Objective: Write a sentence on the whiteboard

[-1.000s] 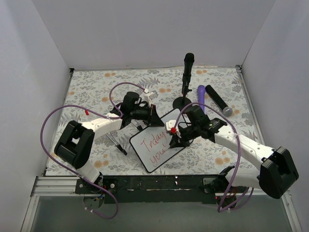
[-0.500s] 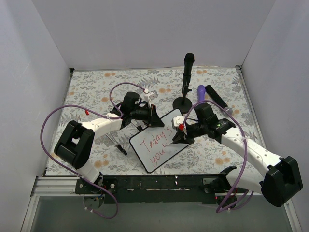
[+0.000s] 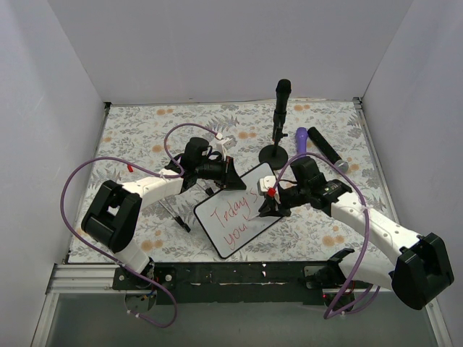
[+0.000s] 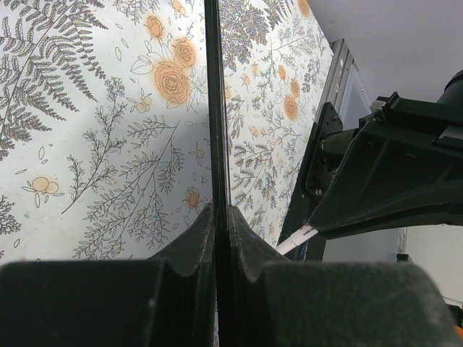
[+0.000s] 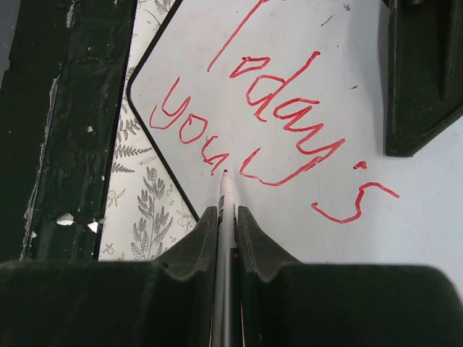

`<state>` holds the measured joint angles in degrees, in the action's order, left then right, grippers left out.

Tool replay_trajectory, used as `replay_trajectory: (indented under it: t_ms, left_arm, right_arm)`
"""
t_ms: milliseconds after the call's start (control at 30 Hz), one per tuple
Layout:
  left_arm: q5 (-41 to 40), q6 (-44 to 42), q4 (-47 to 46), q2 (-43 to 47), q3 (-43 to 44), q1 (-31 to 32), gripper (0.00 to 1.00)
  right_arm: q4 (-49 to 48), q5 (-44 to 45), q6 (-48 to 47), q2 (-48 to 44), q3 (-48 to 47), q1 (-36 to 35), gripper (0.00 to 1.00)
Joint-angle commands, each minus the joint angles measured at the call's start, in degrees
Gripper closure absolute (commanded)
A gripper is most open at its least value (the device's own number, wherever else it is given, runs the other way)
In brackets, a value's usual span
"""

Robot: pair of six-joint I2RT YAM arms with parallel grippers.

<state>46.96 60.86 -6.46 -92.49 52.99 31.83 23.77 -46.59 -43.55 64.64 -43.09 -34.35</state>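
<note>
The whiteboard (image 3: 235,210) lies slanted at the table's front middle, white with a thin black frame. The sentence (image 3: 239,218) reads "Today's you" in red cursive; it also shows in the right wrist view (image 5: 289,119). My left gripper (image 3: 230,175) is shut on the whiteboard's far edge, which runs edge-on between the jaws in the left wrist view (image 4: 215,130). My right gripper (image 3: 269,204) is shut on a red marker (image 5: 225,199), its tip at the board's surface just right of "you". The marker's red tip points at the board.
A black microphone on a round stand (image 3: 278,119) stands behind the board. A purple cylinder (image 3: 301,144) and a black handheld microphone (image 3: 325,150) lie at the back right. A black pen (image 3: 176,215) lies left of the board. The black front rail (image 3: 239,273) is close below.
My right gripper moved slightly right and up, staying by the end of "you". The left gripper and board stayed still.
</note>
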Motion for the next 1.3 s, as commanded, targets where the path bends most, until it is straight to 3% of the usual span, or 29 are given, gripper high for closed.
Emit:
replay_trajectory:
  t_ms: [0, 1267]
  left_arm:
    - [-0.11, -4.08, -2.86, 1.43, 0.80, 0.07, 1.00]
    - [0.33, -4.08, -3.21, 1.43, 0.88, 0.07, 1.00]
  right_arm:
    - [-1.71, 0.27, -0.83, -1.10, 0.55, 0.16, 0.99]
    - [-5.93, 7.30, 1.89, 3.83, 0.81, -5.20, 0.99]
